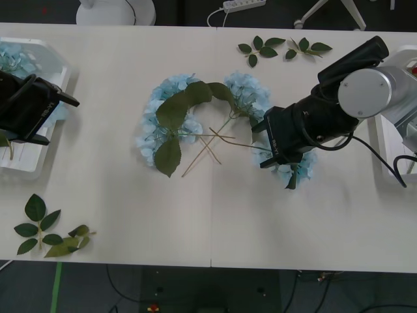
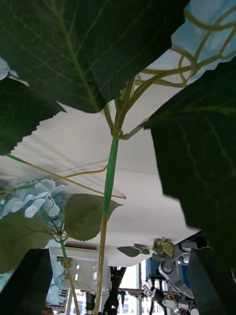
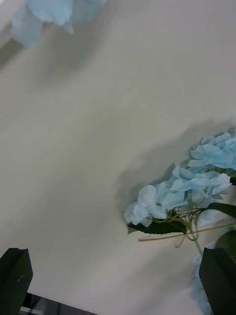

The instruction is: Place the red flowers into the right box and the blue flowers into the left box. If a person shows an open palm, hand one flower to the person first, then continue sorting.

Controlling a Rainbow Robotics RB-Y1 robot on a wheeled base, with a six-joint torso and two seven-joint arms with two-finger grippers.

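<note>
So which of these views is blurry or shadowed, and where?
Right wrist view: dark leaves press near the lens, backlit and soft, while the green stem is sharper. Left wrist view: the blue flowers cast a soft shadow on the table. Front view: evenly lit, faint shadows.

Green stem (image 2: 111, 172) between dark leaves (image 2: 73, 49), tool (image 2: 118, 283) spread.

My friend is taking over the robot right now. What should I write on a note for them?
Right claw: open, low over the blue flowers mid-table, a stem between its fingers, not gripped yet.
Left claw: open, holding nothing, by the left box.
Done: at least one blue flower lies in the left box.
Left: move the remaining blue flowers to the left box. The right box is at the table's right edge. Watch for an open palm.
</note>
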